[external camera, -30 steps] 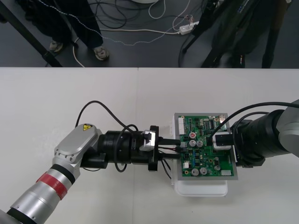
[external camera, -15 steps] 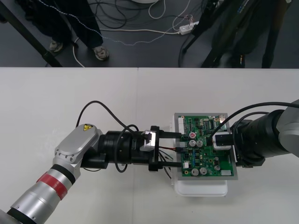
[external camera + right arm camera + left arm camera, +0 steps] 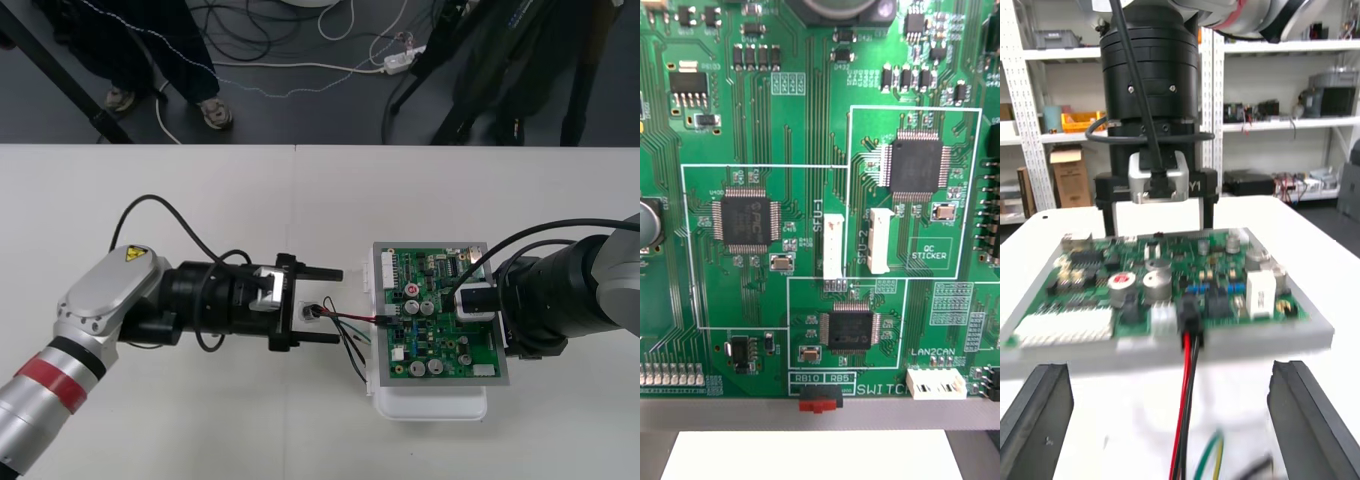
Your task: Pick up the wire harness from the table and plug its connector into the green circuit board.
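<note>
- The left gripper (image 3: 340,305) has backed away from the green circuit board (image 3: 440,330). Half a second ago its fingers reached over the board's near edge; now they stand short of it, with bare table (image 3: 150,200) between.
- Its fingers (image 3: 1041,424) are spread wide and grip nothing.
- The wire harness (image 3: 350,320) stays behind. Its black plug (image 3: 1187,315) sits beside a white header at the board edge straight ahead of the left gripper, and the red and black wires run back from it towards the gripper.
- The round metal socket (image 3: 313,312) lies on the table between the open fingers (not held by them, as far as the front view shows).
- The right gripper (image 3: 1157,225) stands at the board's far side, opposite the left one, fingers apart, unmoved.
- Judgement: the plug holding its place as the gripper retreats suggests that it is seated, so the task looks essentially done. Full seating depth cannot be confirmed.
</note>
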